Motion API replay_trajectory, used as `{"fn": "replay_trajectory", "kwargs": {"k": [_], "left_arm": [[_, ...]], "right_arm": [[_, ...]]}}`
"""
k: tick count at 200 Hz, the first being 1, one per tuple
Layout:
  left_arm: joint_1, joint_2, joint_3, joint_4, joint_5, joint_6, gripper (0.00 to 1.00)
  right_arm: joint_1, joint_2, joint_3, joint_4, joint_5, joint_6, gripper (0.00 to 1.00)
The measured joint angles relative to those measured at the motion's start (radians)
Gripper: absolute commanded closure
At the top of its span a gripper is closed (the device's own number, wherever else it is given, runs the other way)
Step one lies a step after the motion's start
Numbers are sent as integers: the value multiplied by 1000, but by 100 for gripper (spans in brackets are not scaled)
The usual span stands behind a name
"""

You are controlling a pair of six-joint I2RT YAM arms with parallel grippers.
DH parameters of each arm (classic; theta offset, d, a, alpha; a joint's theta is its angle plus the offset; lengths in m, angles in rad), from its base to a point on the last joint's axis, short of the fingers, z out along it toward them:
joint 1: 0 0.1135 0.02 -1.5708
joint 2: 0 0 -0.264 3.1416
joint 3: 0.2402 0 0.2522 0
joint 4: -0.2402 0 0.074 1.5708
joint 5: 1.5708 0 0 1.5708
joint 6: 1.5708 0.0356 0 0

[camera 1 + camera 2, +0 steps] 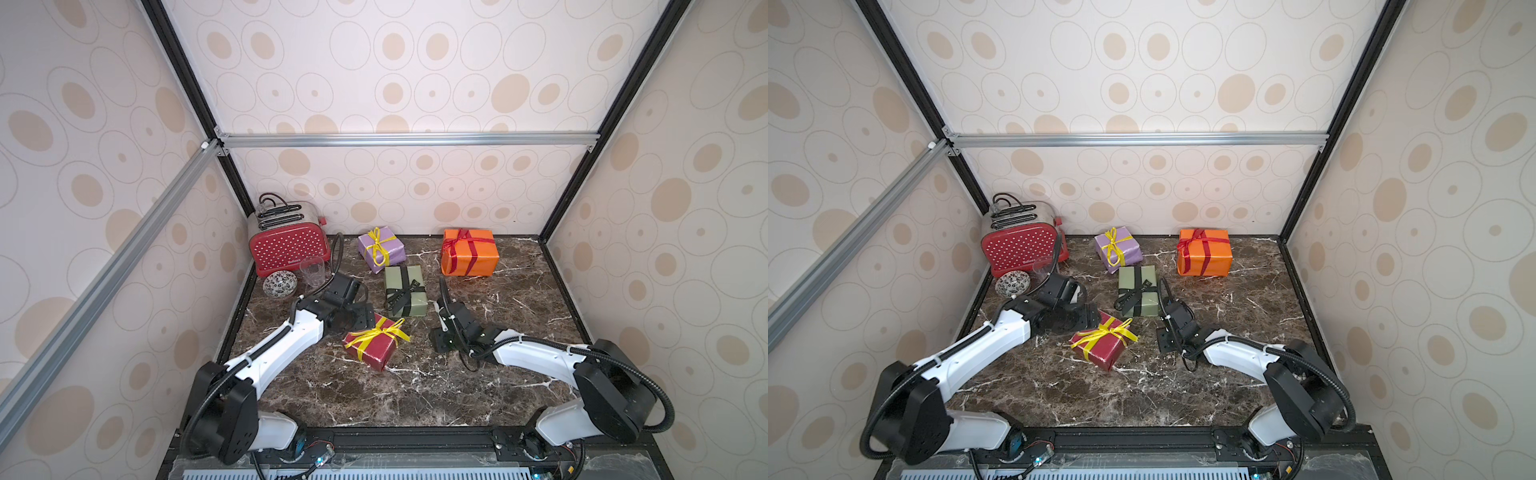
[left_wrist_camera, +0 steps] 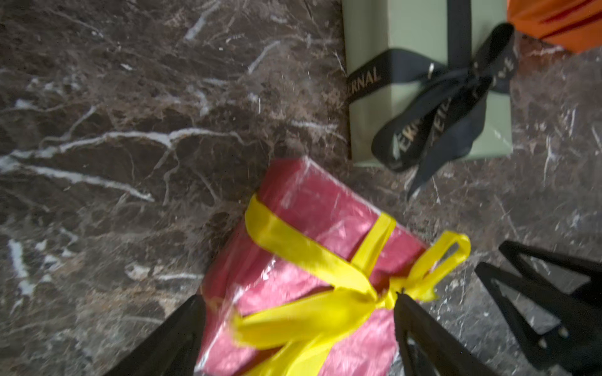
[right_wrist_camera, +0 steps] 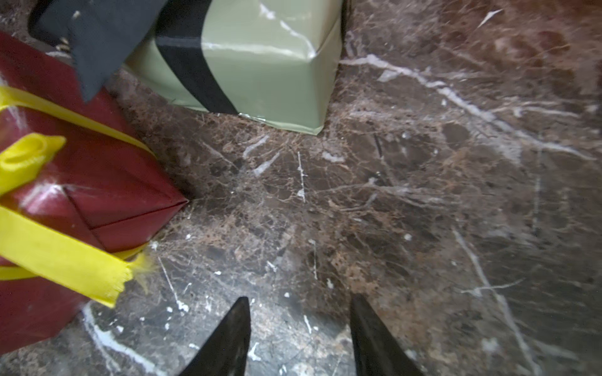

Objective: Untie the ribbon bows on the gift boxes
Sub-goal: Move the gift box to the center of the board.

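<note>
Grippers flank the red box [image 1: 376, 352], its bow tied.
The left gripper [image 2: 298, 296] gapes wide astride the glossy box at table [image 1: 457, 395] centre, one tip at the knot of the satin yellow bow [image 2: 309, 315]. The right gripper [image 3: 299, 298], at its 3 o'clock, stands half-spread over marble, holding nothing. The olive box [image 1: 417, 305] sits at 12 o'clock.

Red toaster [image 1: 289, 249], clear glass [image 1: 312, 270], patterned bowl [image 1: 279, 284]

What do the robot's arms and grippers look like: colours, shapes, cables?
The left arm and right arm have white shells and black joint housings, each carrying a black ribbed cable. The left gripper and right gripper have black, pointed, tapering fingers.
</note>
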Motion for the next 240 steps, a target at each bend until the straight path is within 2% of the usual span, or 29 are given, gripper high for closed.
{"fn": "replay_trajectory", "kwargs": {"k": [32, 69, 137, 168, 207, 240], "left_arm": [[47, 167, 101, 28, 44, 21, 14], [46, 223, 115, 44, 79, 42, 15], [42, 101, -67, 164, 192, -1, 13], [-6, 66, -131, 233, 221, -42, 11], [-79, 58, -229, 373, 245, -164, 10], [-116, 54, -311, 523, 232, -306, 5]], "right_arm": [[0, -31, -39, 50, 9, -19, 53], [0, -85, -101, 131, -1, -34, 53], [0, -90, -103, 161, -66, -34, 53], [0, -89, -103, 160, -85, -33, 53], [-9, -56, -85, 152, -101, -26, 54], [-53, -50, -84, 140, -124, -11, 55]]}}
